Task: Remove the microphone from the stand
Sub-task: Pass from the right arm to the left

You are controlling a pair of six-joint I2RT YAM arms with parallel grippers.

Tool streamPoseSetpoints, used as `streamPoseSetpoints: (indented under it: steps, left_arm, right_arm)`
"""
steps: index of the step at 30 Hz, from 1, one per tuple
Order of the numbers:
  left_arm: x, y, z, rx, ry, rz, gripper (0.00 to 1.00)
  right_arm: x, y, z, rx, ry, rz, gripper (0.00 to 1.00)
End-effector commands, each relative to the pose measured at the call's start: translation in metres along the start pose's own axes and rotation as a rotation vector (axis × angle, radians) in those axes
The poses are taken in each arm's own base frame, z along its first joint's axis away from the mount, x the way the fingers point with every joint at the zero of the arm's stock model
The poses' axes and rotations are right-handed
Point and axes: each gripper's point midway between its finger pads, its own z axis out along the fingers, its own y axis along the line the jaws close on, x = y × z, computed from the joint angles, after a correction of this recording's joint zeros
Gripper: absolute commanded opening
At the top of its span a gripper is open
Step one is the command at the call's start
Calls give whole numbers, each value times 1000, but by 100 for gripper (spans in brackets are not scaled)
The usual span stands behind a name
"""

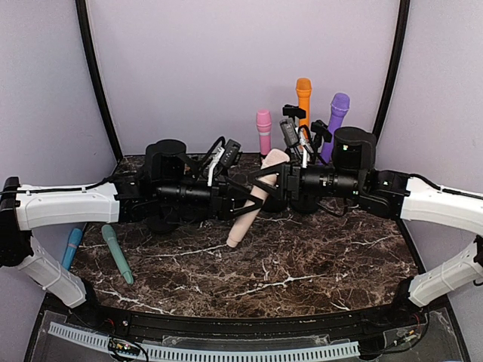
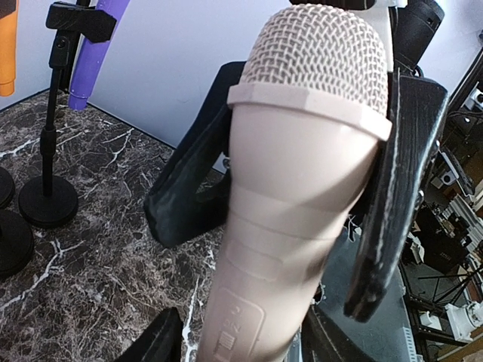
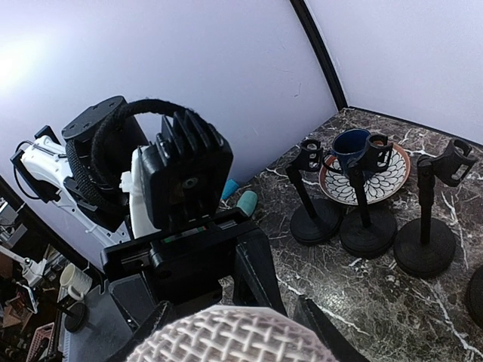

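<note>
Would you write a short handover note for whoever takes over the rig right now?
Right gripper: shut on the beige microphone, just below its head.
Left gripper: fingers flank the body lower down; grip unclear.
Done: the beige microphone is clear of every stand, tilted between the two arms. Three empty stands sit behind.
Left: probably passing it over to the left gripper. I'd confirm the left grip before the right lets go.
</note>
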Motion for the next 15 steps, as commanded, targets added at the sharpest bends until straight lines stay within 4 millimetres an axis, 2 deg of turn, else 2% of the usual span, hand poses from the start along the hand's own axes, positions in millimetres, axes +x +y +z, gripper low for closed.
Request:
streamPoseSetpoints:
  steps: [1, 8, 15]
  left_arm:
    - [-4, -7, 1, 39, -20, 10, 55]
    - [-2, -6, 2, 38, -18, 3, 40]
    - [-1, -4, 0, 20, -28, 12, 31]
  right_arm:
    - [-25, 22, 0, -69, -73, -37, 32]
    - [-24, 24, 1, -72, -75, -36, 32]
    - [-25, 20, 0, -45, -88, -31, 38]
